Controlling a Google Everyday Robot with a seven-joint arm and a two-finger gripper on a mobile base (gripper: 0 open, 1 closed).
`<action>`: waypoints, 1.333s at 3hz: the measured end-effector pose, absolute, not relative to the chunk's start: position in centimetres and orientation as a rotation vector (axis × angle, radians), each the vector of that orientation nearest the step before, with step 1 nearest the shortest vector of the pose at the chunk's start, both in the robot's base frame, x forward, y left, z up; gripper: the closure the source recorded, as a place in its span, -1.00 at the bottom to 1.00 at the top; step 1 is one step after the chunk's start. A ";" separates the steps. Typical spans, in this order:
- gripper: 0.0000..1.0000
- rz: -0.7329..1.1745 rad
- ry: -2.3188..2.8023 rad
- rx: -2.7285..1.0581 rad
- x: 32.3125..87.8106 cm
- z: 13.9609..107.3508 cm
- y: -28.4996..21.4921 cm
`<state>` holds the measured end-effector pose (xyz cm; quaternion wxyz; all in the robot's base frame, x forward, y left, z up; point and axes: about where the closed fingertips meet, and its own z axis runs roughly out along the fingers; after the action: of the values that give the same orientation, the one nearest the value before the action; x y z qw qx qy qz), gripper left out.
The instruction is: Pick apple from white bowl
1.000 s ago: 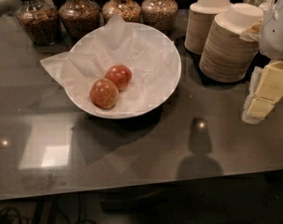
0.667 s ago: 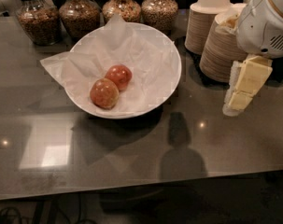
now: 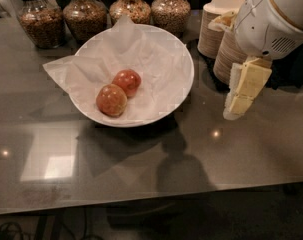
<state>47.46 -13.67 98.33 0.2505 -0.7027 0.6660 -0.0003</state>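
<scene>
Gripper (image 3: 234, 109), fully open, hangs near counter's right edge; it should descend vertically onto apple (image 3: 111, 100) within white bowl (image 3: 190, 69).

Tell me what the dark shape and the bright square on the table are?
In the camera view, the dark shape on the table looks like the arm's shadow, with the gripper hanging right of the white bowl. The bright square is lamp glare on the glossy top.

table (image 3: 141, 176): grey, glossy | on it: white bowl (image 3: 191, 73), four jars (image 3: 86, 18), paper-bowl stacks (image 3: 212, 31) | gripper (image 3: 234, 110): above right side
</scene>
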 end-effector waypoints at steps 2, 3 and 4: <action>-1.00 0.031 1.674 -1.976 49.9 99.1 -10.4; -1.00 0.065 1.583 -2.036 51.0 99.8 -7.8; -1.00 0.099 1.523 -2.073 51.5 99.9 -6.0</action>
<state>51.54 -6.02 99.85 0.2798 -0.7731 0.5680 0.0370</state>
